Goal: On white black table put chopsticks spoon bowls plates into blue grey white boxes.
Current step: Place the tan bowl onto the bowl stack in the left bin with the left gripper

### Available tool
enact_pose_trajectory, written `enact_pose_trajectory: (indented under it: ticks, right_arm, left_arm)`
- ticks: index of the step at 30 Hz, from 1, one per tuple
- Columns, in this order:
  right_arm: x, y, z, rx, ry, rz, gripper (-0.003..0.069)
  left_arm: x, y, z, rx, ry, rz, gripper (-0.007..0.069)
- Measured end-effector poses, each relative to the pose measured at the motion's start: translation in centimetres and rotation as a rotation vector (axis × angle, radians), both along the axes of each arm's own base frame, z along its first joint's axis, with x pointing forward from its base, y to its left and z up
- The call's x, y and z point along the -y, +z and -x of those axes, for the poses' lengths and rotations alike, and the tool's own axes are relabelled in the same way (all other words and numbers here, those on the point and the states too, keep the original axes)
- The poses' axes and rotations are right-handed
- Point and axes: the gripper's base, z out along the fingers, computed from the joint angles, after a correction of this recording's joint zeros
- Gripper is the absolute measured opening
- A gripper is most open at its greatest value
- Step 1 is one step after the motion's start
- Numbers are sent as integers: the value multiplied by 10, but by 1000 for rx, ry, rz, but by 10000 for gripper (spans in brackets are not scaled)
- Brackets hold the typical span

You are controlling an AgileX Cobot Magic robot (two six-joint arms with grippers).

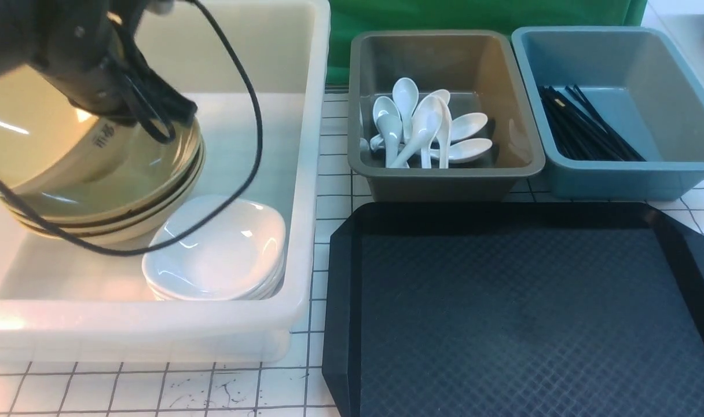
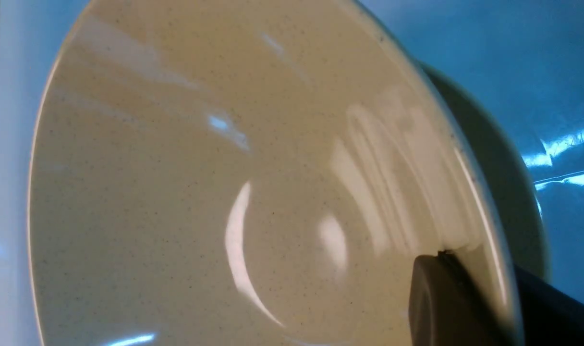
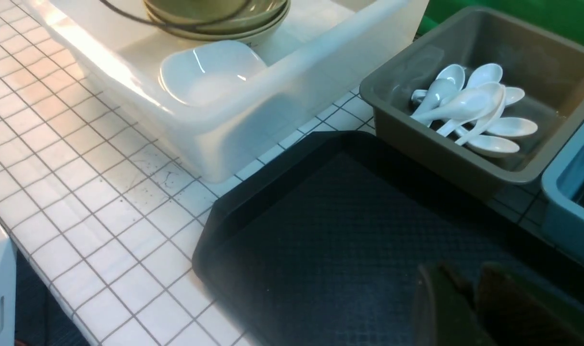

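My left gripper (image 1: 126, 113) is shut on the rim of an olive-tan bowl (image 1: 45, 145), held tilted over a stack of bowls (image 1: 120, 214) in the white tub (image 1: 305, 191). In the left wrist view the bowl (image 2: 225, 192) fills the frame, with one finger (image 2: 441, 298) inside the rim and the other outside it. A stack of white plates (image 1: 219, 249) sits in the tub's front right. Several white spoons (image 1: 427, 127) lie in the grey box (image 1: 444, 174). Black chopsticks (image 1: 583, 127) lie in the blue box (image 1: 618, 174). My right gripper (image 3: 469, 288) is slightly open above the black tray (image 3: 330, 230).
The black tray (image 1: 520, 313) lies in front of the grey and blue boxes on the white gridded table (image 1: 155, 388). A black cable (image 1: 253, 145) hangs from my left arm over the tub. A green backdrop (image 1: 479, 14) stands behind the boxes.
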Motion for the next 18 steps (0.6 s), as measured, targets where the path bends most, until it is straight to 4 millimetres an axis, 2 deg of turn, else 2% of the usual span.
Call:
enact_pose_trajectory:
  ticks: [5, 7, 11, 13, 14, 16, 17, 18]
  right_arm:
    - [-1, 0, 1, -9, 7, -6, 120]
    - [-1, 0, 2, -18, 16, -12, 120]
    - [-1, -2, 2, -37, 16, 2, 120]
    - [0, -3, 3, -46, 13, 11, 122]
    - [0, -4, 3, -49, 12, 15, 123]
    - [0, -4, 3, -52, 13, 18, 124]
    - [0, -4, 3, -50, 19, 21, 125]
    - [0, -4, 3, -51, 22, 22, 125]
  left_arm:
    - [4, -15, -8, -33, -37, -20, 24]
    - [5, -18, -10, -43, -47, -23, 68]
    - [7, -20, -10, -50, -46, -6, 229]
    - [10, -16, -7, -40, -50, 3, 335]
    - [13, -10, -3, -26, -51, 13, 401]
    - [18, 1, 5, 1, -50, 37, 484]
    - [23, 11, 14, 21, -48, 58, 549]
    - [26, 21, 22, 40, -51, 74, 580]
